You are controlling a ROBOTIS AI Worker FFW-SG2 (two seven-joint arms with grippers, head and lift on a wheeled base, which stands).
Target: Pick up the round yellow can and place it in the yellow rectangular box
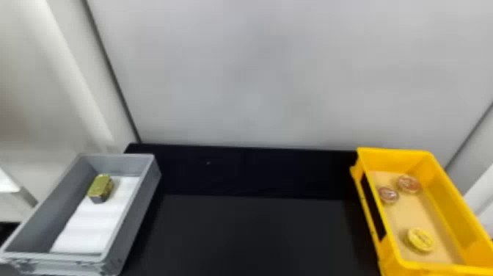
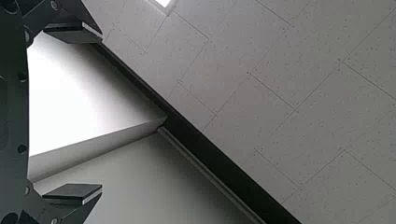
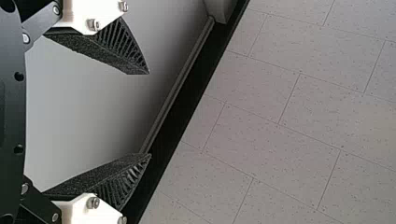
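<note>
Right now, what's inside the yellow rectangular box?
Inside the yellow rectangular box: the round yellow can nearer the robot, and two reddish round items farther back. What lies beneath them is covered.

Head camera forward and down, wrist cameras toward the ceiling [image 2: 280,70]

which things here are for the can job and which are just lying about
For the job:
- round yellow can, inside the box
- yellow rectangular box

Apparently just lying about:
- two reddish round things
- gold-topped block
- grey bin
</note>
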